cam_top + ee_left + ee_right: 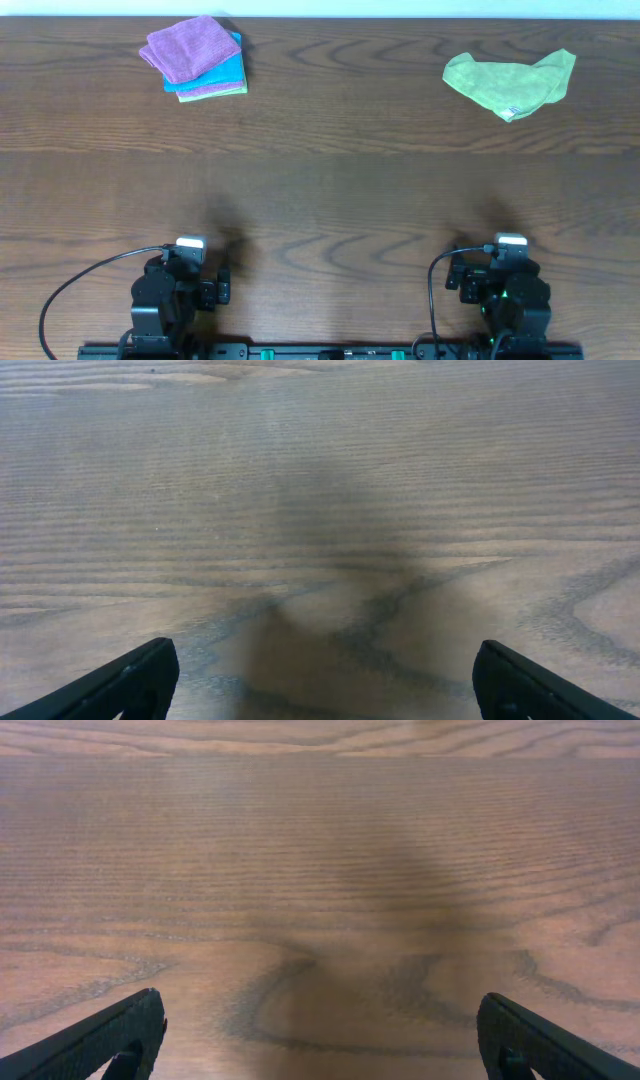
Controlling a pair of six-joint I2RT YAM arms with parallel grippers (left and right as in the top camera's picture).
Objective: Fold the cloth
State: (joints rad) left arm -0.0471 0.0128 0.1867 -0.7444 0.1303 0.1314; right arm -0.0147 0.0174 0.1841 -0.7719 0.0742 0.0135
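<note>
The purple cloth [188,45] lies folded on top of a stack at the table's far left, seen only in the overhead view. My left gripper [193,262] sits at the near edge, far from it, open and empty; the left wrist view shows its two fingertips [325,675] wide apart over bare wood. My right gripper [505,262] is at the near right edge, also open and empty, its fingertips [320,1025] spread over bare wood.
Under the purple cloth lies a bright blue folded cloth [218,72], with a lime-green and purple edge [215,92] below it. A crumpled lime-green cloth [510,82] lies at the far right. The dark wooden table [330,190] spans the view.
</note>
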